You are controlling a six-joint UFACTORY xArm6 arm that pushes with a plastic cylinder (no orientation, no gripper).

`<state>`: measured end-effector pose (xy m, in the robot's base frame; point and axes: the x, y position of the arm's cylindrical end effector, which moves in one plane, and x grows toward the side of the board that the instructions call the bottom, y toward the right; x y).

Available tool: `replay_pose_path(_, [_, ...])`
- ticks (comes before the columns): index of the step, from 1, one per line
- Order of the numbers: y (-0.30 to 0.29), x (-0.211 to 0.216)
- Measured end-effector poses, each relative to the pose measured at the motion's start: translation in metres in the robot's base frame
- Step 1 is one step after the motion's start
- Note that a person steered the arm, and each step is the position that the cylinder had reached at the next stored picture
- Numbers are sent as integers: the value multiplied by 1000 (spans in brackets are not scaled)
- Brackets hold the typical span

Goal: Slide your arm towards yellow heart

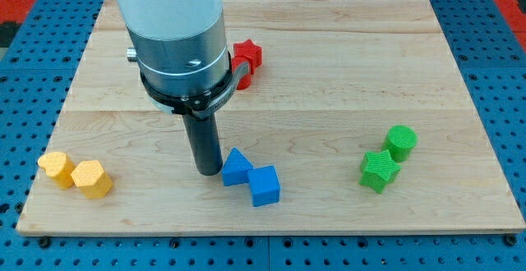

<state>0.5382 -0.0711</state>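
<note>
From my remote seat I see a pale wooden desk, its planks showing fine grain, lying on a blue perforated base. My arm carries no gripper, so nothing opens, closes or holds; it ends in a straight dark rod below a shiny grey metal collar and a white housing. My tip rests on the desk just left of the blue triangular block, very close to it, though I cannot tell if they touch.

The blocks all have a smooth, plain surface. The blue cube touches the triangular one on its lower right. The yellow heart sits near the desk's lower left corner, well apart from my tip, its lobed top just readable; a yellow hexagonal block stands right against it on the view's right. A red star-like block peeks out behind the collar. At the view's right, a green cylinder stands just above a green star-shaped block, touching it.
</note>
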Motion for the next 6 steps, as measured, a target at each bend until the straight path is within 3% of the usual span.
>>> replay_pose_path(3, [5, 0])
replay_pose_path(4, [-4, 18])
replay_pose_path(5, [5, 78])
replay_pose_path(6, [55, 79])
